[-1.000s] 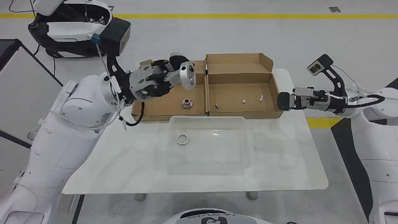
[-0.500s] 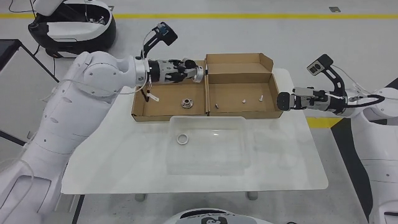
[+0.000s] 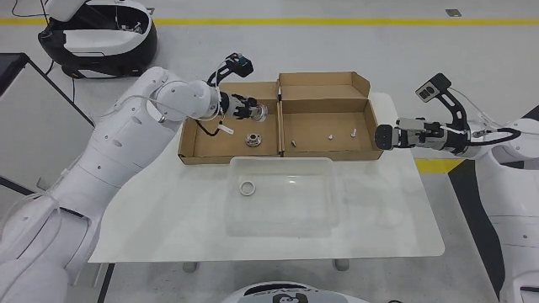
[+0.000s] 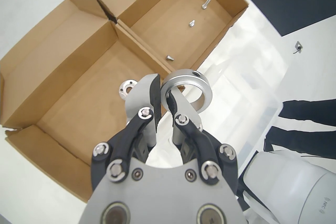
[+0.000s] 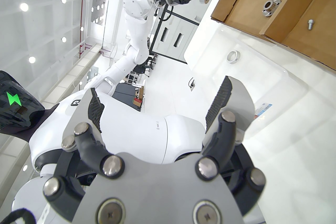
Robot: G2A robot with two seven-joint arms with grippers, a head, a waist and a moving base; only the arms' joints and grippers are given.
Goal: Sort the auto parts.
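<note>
The ring [image 4: 183, 76] is held up in the air over the box's [image 3: 324, 80] L compt, near the divider. It is pinched by the L end effector [image 4: 162, 88], w/ one finger thru the bore & the other on the outer wall, clamped on the ring's side. It is silver w/ a small hole in its rim. Below it, on the L compt floor, lies a flange [image 5: 269, 7], close to the divider & the near wall. The R compt holds 3 small bolts [image 4: 192, 23], spread apart in a loose row. A 2nd ring [image 3: 247, 188] lies flat at the L end of the clear tray [image 3: 295, 210]. The tray is just beside the box's near wall, on the robot's side. Box & tray both sit on the white desk [image 3: 387, 210]. The R end effector [image 5: 160, 91] hangs just past the box's R end, near the desk's R edge, fingers spread wide w/ nothing btwn them.
</note>
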